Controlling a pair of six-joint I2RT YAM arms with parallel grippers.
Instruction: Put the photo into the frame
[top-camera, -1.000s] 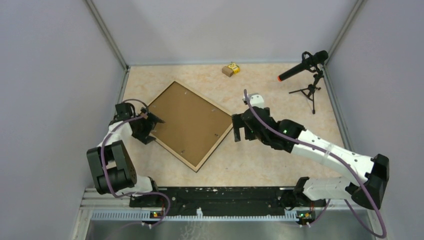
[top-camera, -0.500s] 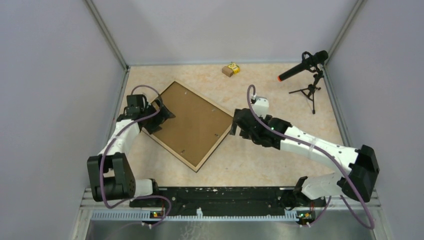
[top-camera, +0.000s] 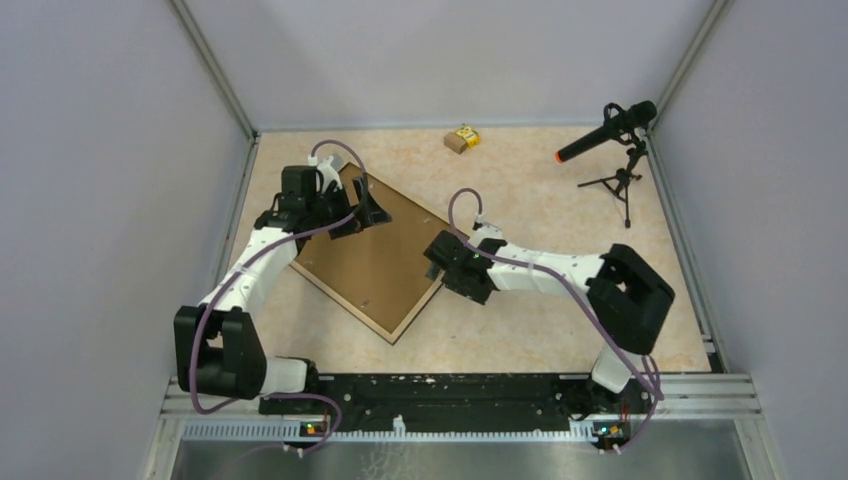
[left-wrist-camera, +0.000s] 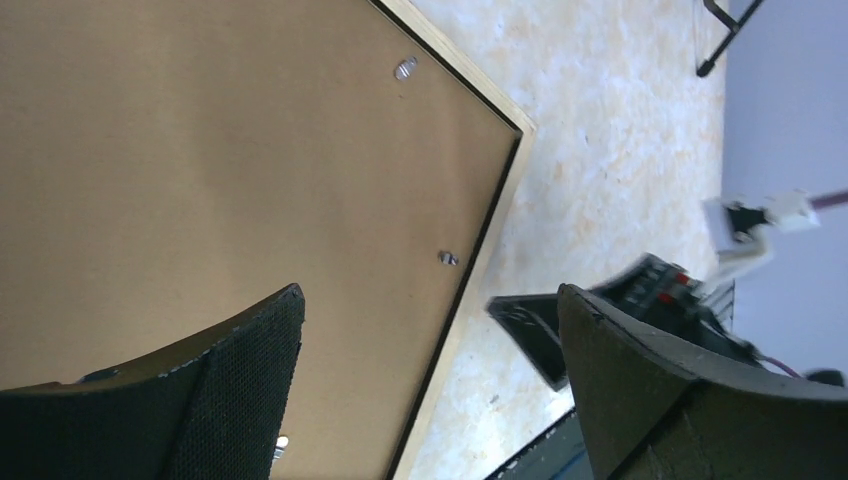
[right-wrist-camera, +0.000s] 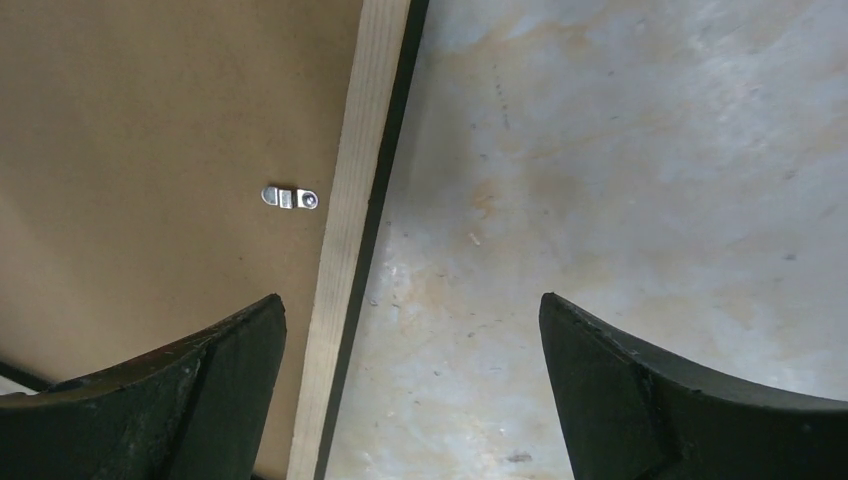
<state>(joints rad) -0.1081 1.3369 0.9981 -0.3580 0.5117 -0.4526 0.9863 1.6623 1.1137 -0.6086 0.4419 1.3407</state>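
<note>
frame (right-wrist-camera: 348, 230) face-down, centre-left of overhead view; brown backing board (top-camera: 375, 250) seated in it | photo not visible | left gripper (left-wrist-camera: 428, 300) jaws wide, empty, over board's upper part | right gripper (right-wrist-camera: 410, 300) jaws wide, straddling right rim | likely stiff, light, thin: take by wooden rim

Frame (top-camera: 378, 262) back-up, askew on the beige table (top-camera: 540, 180)

Frame (right-wrist-camera: 350, 200) rim pale wood; backing board (right-wrist-camera: 150, 130) matt brown; clip (right-wrist-camera: 290, 197) shiny metal.
</note>
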